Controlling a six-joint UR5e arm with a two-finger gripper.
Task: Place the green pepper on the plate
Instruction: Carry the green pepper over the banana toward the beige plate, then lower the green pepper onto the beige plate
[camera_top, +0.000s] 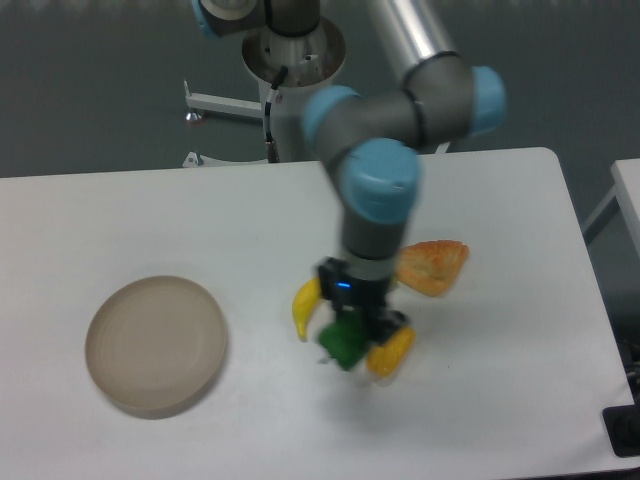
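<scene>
My end effector (350, 335) is clamped on the small bright green toy bell pepper (343, 344), which hangs above the white worktop (250, 220) near its middle. My wrist and the pepper cover most of the yellow banana (305, 305); only its left end shows. The yellow-orange toy pepper (392, 352) sits just beside my load, at its lower right, and I cannot tell how much clearance lies between them. The orange pastry-like piece (435, 268) lies further right, apart from the grip.

The round, shallow beige-tan plate (155, 345) rests well to the left, near the worktop's front left, with nothing on it.

Step in hand, as I judge it: carry the pepper leftward to the plate.

To do it well:
- Keep the grip closed and the height as is until past the banana, so nothing gets dragged.
- Travel left and slightly forward, stopping over the plate's centre rather than its raised rim.
- Lower until the pepper is just above or touching the dish before letting go; dropped from height, a blocky pepper could roll off.
- Lift straight up afterwards.
</scene>
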